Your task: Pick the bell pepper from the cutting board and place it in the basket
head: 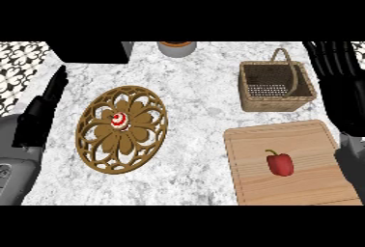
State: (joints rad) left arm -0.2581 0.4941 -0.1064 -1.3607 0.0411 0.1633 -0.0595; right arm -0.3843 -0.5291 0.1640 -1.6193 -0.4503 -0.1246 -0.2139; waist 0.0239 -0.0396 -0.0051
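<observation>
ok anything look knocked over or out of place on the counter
Nothing stands out: the bell pepper lies on the cutting board, and the basket stands upright beyond it, with nothing spilled.

Red bell pepper (280,164) on cutting board (257,144), basket (278,103) beyond, left hand (41,113) and right hand (343,96) straight-fingered at side edges
</observation>
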